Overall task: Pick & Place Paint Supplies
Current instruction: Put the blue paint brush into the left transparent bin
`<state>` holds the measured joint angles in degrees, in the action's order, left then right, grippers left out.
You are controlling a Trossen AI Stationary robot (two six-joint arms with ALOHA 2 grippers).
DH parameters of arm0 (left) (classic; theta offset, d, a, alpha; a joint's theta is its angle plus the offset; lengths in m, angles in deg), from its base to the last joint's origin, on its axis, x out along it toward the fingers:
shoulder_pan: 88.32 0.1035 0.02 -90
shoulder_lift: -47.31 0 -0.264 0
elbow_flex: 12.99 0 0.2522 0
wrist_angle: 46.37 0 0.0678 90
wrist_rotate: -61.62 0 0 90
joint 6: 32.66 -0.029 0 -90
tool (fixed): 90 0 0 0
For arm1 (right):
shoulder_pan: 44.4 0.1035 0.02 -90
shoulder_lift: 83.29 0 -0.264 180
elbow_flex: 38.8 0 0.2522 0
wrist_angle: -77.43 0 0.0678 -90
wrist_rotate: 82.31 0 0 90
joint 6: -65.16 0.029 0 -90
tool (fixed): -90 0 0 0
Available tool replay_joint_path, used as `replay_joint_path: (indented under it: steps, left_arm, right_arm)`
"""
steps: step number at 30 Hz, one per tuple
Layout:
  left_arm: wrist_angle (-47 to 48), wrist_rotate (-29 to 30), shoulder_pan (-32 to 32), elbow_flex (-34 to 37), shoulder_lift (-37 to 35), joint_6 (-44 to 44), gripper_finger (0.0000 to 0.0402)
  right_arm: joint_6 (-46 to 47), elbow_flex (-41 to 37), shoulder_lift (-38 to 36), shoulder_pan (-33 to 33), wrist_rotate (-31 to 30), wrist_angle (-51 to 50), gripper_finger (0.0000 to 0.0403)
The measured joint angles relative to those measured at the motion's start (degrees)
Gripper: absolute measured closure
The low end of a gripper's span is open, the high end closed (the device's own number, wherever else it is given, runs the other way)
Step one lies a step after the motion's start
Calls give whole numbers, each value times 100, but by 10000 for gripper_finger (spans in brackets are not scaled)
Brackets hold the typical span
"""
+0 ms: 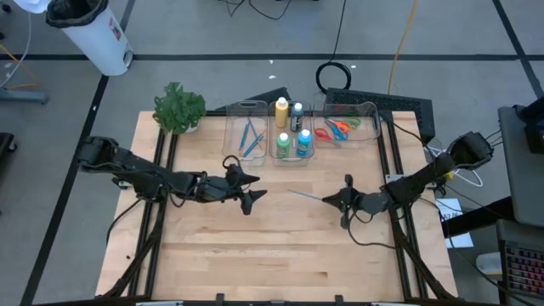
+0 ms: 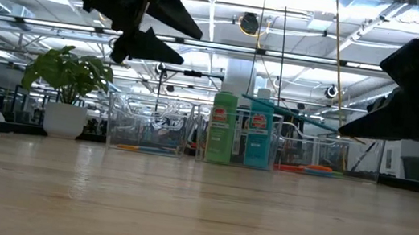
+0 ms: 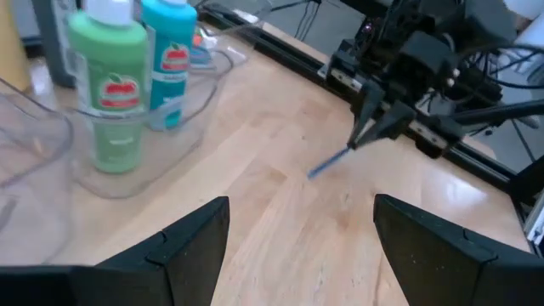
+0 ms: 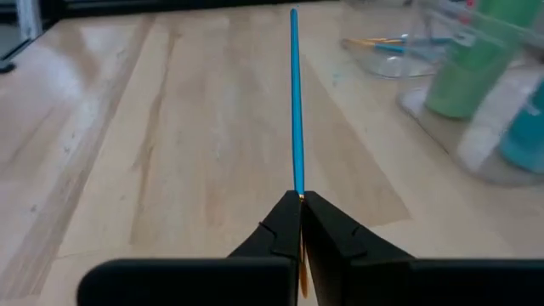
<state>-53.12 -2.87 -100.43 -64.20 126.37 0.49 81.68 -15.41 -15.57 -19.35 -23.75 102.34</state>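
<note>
My right gripper (image 4: 299, 202) (image 1: 326, 200) is shut on a thin blue paintbrush (image 4: 294, 102) (image 1: 304, 195) and hovers over the table's right middle. My left gripper (image 1: 252, 188) (image 3: 302, 223) is open and holds nothing, hovering left of centre. Three clear bins stand along the far edge. The left bin holds blue brushes (image 1: 249, 138). In the middle one stand yellow, dark, green and blue bottles (image 1: 289, 129). Orange, red and green scissors (image 1: 338, 128) lie in the right one. My right gripper pinches the paintbrush near its orange end (image 4: 301, 201) between the two fingertips (image 4: 321, 219). The fingers come nearly level from the table's right and lie along the brush. The blue shaft (image 2: 299, 115) sticks straight out toward the table's left, lifted clear of the wood.
A leafy potted plant (image 1: 178, 108) stands at the far left corner. Black rails (image 1: 393, 174) run along both sides of the table. Bare wood (image 1: 280, 251) lies between the arms and toward the near edge.
</note>
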Motion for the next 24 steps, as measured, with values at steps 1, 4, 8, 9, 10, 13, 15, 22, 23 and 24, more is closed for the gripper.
replay_joint_path:
  steps: [1,4,8,9,10,13,15,22,23,24]
  left_arm:
    - [-103,-35,0,0,106,-12,103]
    - [-407,-185,4,-4,362,-17,103]
    - [-478,-188,6,-4,643,-32,103]
    - [-499,-182,9,-4,698,-59,103]
    - [-527,-171,9,-4,753,-86,103]
    - [-672,-165,9,-4,942,-109,103]
    - [-864,-164,9,-4,1058,-146,103]
    - [-2104,-157,15,-4,1445,-1140,103]
    - [-2263,-188,15,-6,1482,-1267,103]
    - [-2365,-224,13,-18,1513,-1356,103]
  right_arm:
    - [24,-48,-2,3,-62,80,403]
    - [63,-188,-4,3,-178,347,403]
    - [-30,-320,-4,3,-163,892,403]
    - [-84,-350,-4,3,-163,1041,403]
    - [-124,-370,-4,3,-161,1167,403]
    - [-259,-430,-4,3,-159,1488,403]
    - [-284,-455,-4,3,-158,1640,403]
    - [-286,-457,34,5,-154,1768,403]
    - [-286,-457,36,5,-153,1812,403]
    - [-295,-457,36,5,-152,1872,403]
